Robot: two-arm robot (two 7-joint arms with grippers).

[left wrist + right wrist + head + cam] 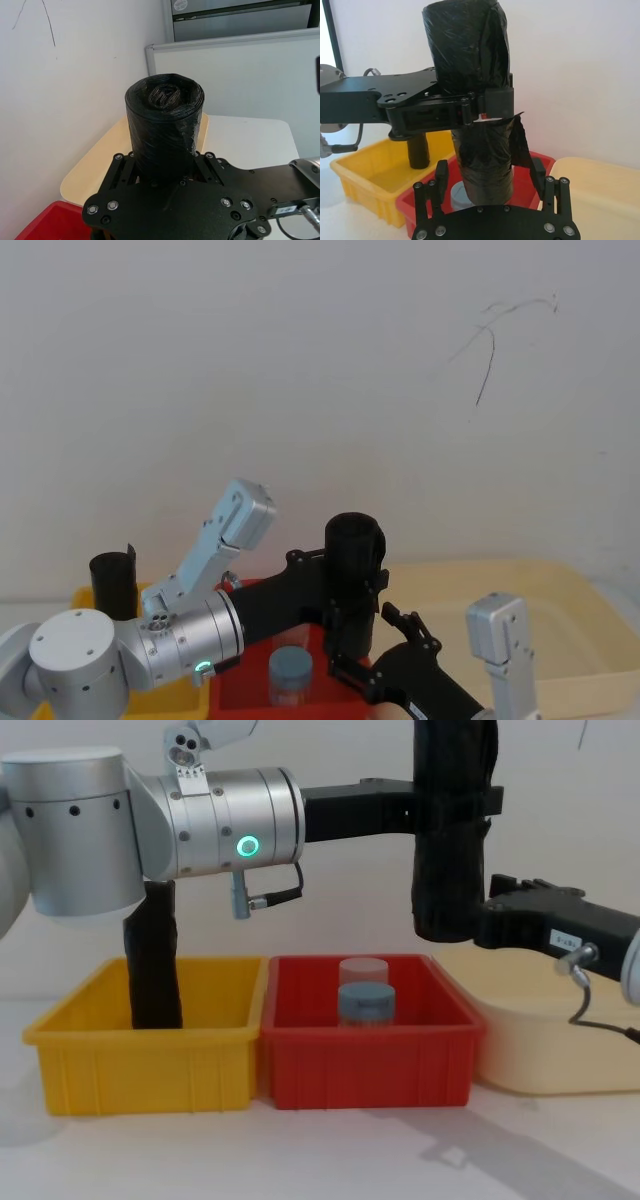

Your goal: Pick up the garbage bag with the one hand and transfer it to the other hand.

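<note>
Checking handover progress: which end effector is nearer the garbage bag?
Left. The left end effector clamps the garbage bag around its middle, touching it; the right end effector straddles its lower end, open and not yet gripping.

Head above, chest level — wrists near bag [162,125]

The garbage bag [448,840] is a tall black roll of crinkled plastic, held upright in the air. Its coiled end faces up, and a loose flap hangs off its lower half. The left gripper [455,812], black on a silver arm with a green ring, clamps it around the upper middle; a speck of red and white shows just beneath the clamp. The right gripper [490,180] — black, with a white sticker — straddles the lower end, fingers [442,181] spread and apart from the plastic.
</note>
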